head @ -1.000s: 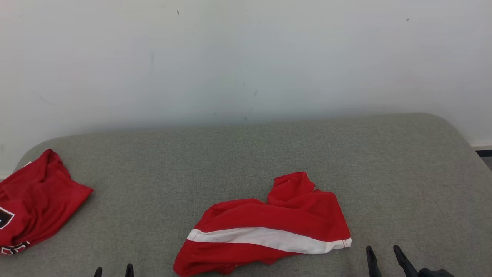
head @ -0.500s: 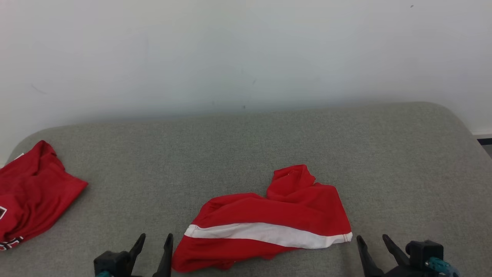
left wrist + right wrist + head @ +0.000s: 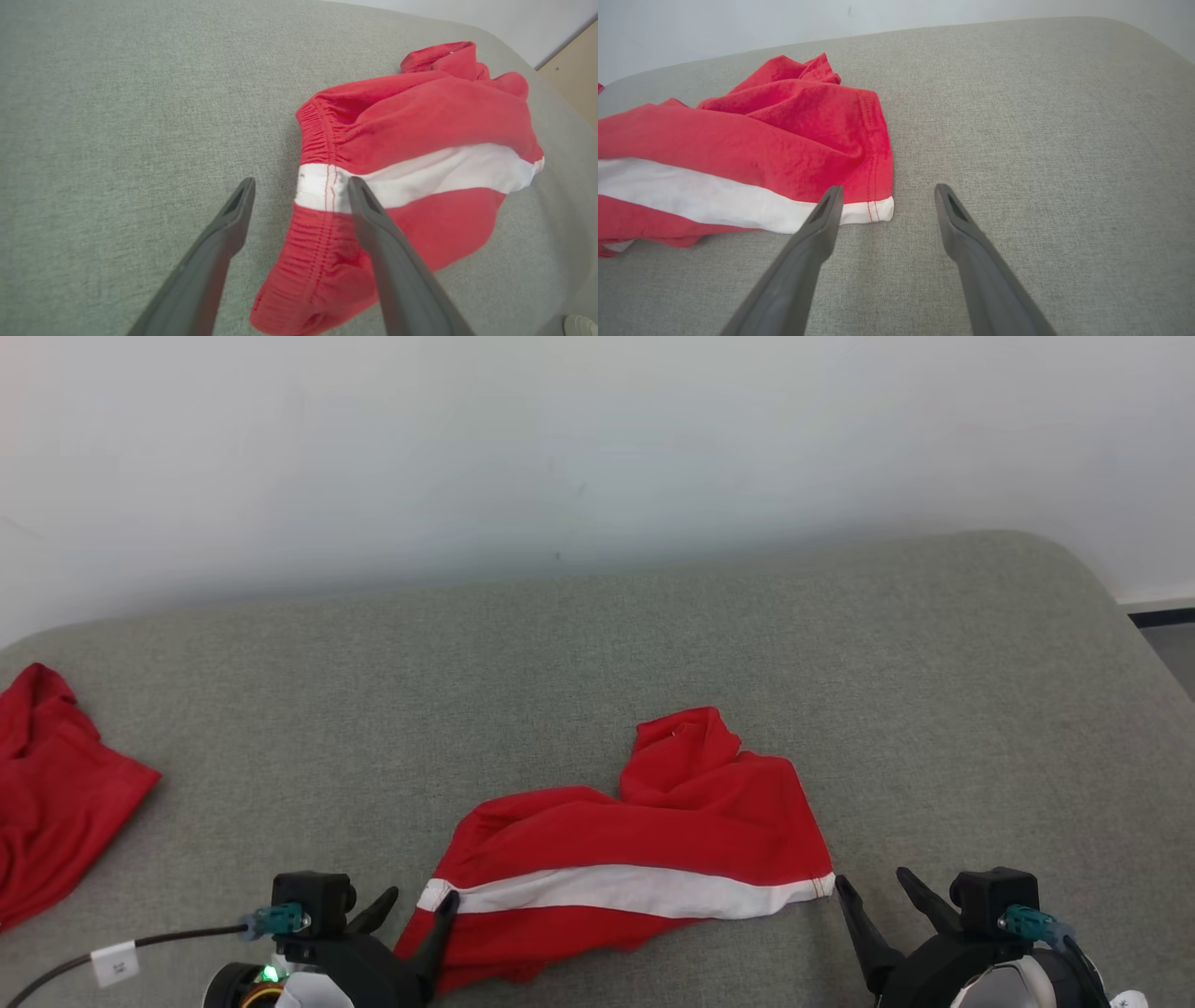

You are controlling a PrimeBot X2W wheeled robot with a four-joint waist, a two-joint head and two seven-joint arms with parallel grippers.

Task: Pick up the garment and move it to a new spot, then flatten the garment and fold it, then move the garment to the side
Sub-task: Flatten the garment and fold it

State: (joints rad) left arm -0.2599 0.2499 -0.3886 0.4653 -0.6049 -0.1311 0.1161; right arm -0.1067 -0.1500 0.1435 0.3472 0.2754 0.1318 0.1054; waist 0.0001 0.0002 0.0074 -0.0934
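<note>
- Grey fabric surface carries a crumpled red garment with a white stripe.
- Fingers spread wide on left gripper, straddling waistband edge.
- Fingers spread wide on right gripper, at hem corner.

The left gripper and right gripper are black, each with two long tapering fingers, slotted near the tip. A boxy block tops each wrist, carrying a teal plug; the left plug's black cable (white label attached) leads off toward nine o'clock. A green light glows at six o'clock below it.
</note>
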